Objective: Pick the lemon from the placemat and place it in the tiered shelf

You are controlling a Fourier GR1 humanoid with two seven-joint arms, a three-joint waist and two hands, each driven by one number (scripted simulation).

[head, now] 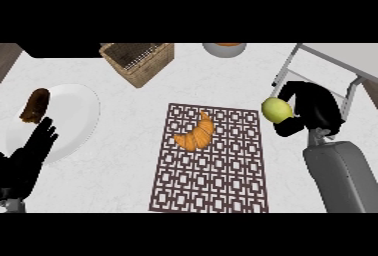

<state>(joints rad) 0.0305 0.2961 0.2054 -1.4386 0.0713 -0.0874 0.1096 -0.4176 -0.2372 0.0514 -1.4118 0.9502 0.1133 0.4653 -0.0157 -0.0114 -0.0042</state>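
Two hands in view. Right hand (314, 107) is curled round the lemon (275, 109), holding it off the counter just past the placemat's (210, 172) right edge, up near its far right corner. Lemon shows on the hand's left side, fingers wrapped behind and below it. Tiered shelf (332, 62) sits at the top right, pale frame and slanted legs, right behind the hand; lemon is near its front leg, not inside it. Left hand (33, 150) rests at the left edge, fingers straight and spread, tips overlapping the rim of a white plate (77, 115) that carries a brown pastry (35, 106). Croissant (197, 132) lies on the placemat's upper half. Wicker basket (139, 60) at top centre, a bowl (224, 50) partly cut off beside it.
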